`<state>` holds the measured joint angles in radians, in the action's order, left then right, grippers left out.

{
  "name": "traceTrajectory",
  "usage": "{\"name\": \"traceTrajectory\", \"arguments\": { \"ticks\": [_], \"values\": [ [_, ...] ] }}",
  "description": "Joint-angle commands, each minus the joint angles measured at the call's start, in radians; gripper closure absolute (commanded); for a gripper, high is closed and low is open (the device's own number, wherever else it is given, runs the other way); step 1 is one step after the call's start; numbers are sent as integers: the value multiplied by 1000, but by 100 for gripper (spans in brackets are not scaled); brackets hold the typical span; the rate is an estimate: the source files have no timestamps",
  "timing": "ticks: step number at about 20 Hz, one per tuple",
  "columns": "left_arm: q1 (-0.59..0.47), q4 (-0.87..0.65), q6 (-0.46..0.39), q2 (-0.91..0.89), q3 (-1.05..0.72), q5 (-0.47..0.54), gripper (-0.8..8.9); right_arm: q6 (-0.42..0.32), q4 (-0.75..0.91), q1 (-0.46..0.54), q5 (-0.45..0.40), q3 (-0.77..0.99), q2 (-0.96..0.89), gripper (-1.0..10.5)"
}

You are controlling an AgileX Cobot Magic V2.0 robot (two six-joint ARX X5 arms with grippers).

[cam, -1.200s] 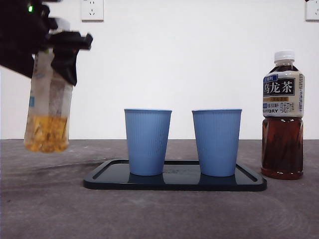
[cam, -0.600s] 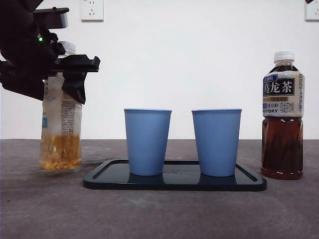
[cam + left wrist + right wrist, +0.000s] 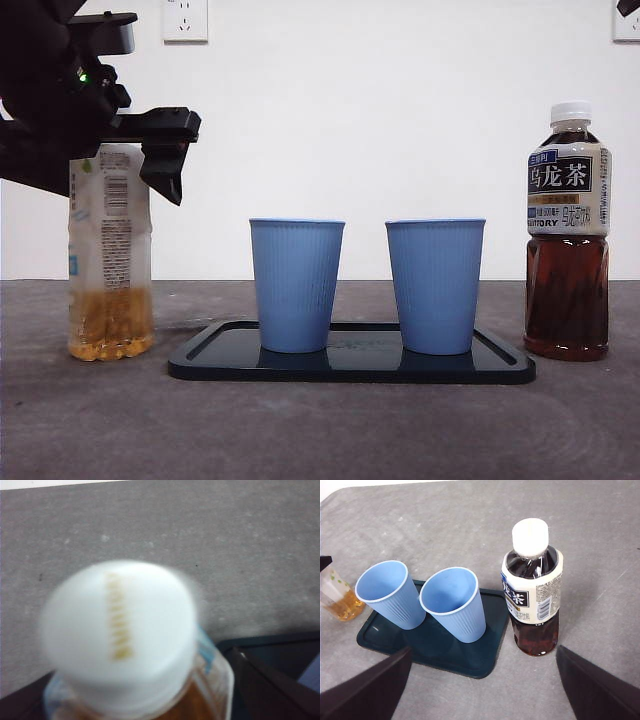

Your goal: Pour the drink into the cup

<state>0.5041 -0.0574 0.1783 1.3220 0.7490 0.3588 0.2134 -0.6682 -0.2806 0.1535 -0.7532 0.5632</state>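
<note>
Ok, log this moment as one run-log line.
left gripper: at yellow-tea bottle, upright on table beside tray | right gripper: open, waiting above | cups: on tray | dark tea bottle: capped

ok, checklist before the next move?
1. Yellow bottle upright on the table, left of the tray: ok.
2. Left gripper at that bottle's top: ok.
3. Cap off for pouring: not ok, it is on.
4. Both cups upright on the tray, insides look empty: ok.
5. Right gripper free, fingers open: ok.
6. Dark bottle capped, standing off the tray: ok.
</note>
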Motion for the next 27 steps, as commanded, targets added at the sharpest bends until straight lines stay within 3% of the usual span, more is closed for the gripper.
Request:
{"name": "traceTrajectory", "arguments": {
  "ticks": [1, 5, 11, 16, 21, 23, 27],
  "values": [
    [8, 10, 7, -8, 21, -5, 339, -5, 9, -4, -5, -13, 4, 483],
    [9, 107, 16, -93, 37, -5, 339, -5, 9, -4, -4, -13, 4, 483],
    [31, 405, 29, -338, 55, -56, 345, -9, 9, -4, 19, -13, 4, 483],
    [56, 596, 5, -549, 66, -249, 347, -51, 8, -4, 211, -13, 4, 483],
    [68, 679, -32, -748, 70, -490, 353, -78, 0, -4, 375, -13, 3, 483],
    [68, 674, -20, -816, 71, -523, 355, -92, -14, -4, 418, -13, 3, 483],
    [67, 666, -21, -883, 71, -520, 355, -92, -16, -4, 418, -13, 3, 483]
  ]
}}
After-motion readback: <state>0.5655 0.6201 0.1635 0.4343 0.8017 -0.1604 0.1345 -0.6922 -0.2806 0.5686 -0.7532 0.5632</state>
